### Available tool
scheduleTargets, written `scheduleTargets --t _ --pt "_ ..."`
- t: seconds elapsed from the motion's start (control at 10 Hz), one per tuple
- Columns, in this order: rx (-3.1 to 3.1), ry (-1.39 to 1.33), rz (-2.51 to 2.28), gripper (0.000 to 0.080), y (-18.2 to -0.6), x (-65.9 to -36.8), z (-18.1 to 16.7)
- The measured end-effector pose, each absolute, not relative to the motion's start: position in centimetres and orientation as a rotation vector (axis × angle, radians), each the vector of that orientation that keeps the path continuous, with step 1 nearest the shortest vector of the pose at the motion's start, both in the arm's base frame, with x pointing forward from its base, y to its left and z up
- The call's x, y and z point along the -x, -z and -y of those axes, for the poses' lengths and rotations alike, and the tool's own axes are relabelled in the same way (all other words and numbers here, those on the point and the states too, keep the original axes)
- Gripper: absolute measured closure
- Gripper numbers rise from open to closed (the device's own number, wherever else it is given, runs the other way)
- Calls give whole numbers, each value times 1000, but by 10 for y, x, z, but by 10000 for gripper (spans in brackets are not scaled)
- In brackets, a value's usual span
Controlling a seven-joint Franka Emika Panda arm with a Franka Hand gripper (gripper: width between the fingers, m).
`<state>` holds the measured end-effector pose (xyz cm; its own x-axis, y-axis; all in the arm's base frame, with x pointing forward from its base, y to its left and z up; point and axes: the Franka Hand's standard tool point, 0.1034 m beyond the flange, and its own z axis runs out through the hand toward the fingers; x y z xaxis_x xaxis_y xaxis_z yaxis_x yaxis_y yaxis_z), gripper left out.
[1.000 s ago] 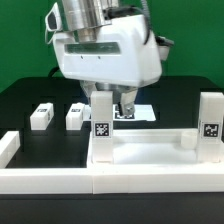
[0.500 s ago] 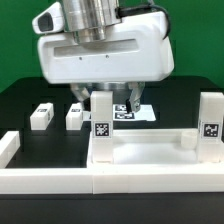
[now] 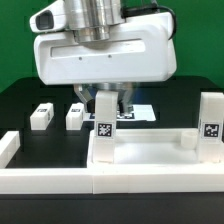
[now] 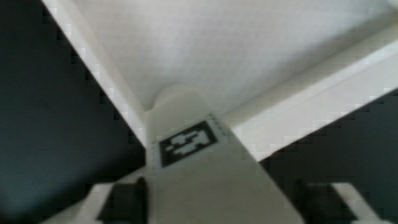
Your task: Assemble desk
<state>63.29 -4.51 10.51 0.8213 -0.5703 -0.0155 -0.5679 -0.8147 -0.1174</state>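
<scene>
Tray (image 3: 150, 152): white, raised rim; tagged leg (image 3: 103, 130) upright at the exterior view's left end, another leg (image 3: 210, 120) at the right end.
Jaws: narrow, flanking the tagged leg's top; contact unclear.
Bench (image 3: 20, 98): black; loose leg (image 3: 41, 116) beside loose leg (image 3: 75, 117); marker board (image 3: 145, 110) behind.
Backdrop (image 3: 15, 40): green.

Desk panel (image 3: 150, 152): one. Legs: four. Two upright on panel: first leg (image 3: 102, 130), second leg (image 3: 210, 120). Two loose beyond panel: third leg (image 3: 40, 117), fourth leg (image 3: 75, 117). Marker board (image 3: 143, 112): one.

Black worktop (image 3: 18, 100) — small white leg (image 3: 40, 116) and its twin (image 3: 74, 117) side by side, marker board (image 3: 146, 112) farther back — tray-like panel (image 3: 150, 152) and border wall (image 3: 60, 180) up front.
</scene>
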Motion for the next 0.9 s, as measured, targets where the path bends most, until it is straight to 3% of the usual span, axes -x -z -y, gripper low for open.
scheduleTargets --t 0.3,0.6,0.9 --pt "2769 10 -1211 501 -104 -632 47" --pt "2191 -86 -1958 505 -103 -631 51" --pt "2051 -113 -2100 506 -102 -632 37"
